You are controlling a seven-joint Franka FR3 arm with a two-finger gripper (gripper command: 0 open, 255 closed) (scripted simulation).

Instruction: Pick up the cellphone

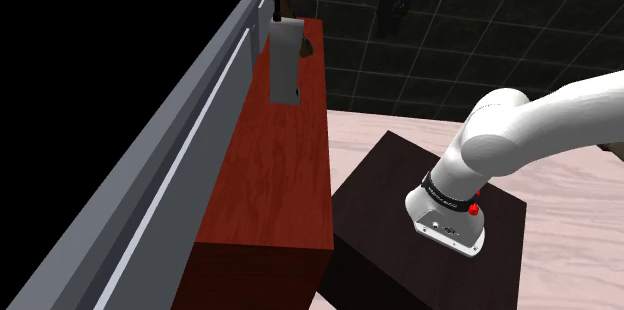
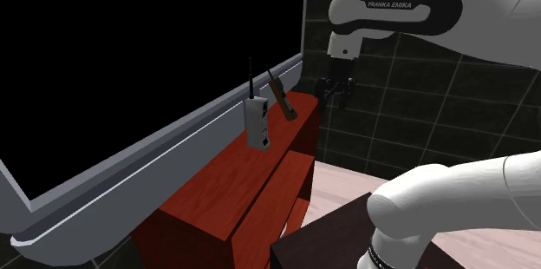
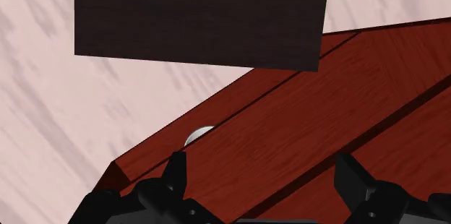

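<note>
A grey brick-shaped cellphone (image 1: 285, 60) with a thin black antenna stands upright on the red wooden cabinet (image 1: 275, 173), close to the wall ledge; in the second exterior view the cellphone (image 2: 257, 123) is mid-cabinet. My black gripper (image 2: 336, 93) hangs in the air past the cabinet's far end, well away from the phone and higher than it. In the wrist view the gripper (image 3: 261, 168) is open, its fingers (image 3: 175, 166) apart with nothing between them, above the cabinet's red top (image 3: 311, 121) and its edge.
A brown handset (image 2: 282, 99) with an antenna leans against the ledge between the phone and the gripper. A grey sill (image 1: 170, 158) runs along the cabinet under a black area. The dark stand (image 1: 400, 238) sits on a pale floor (image 3: 65, 107). Dark tiled wall (image 2: 381, 128) behind.
</note>
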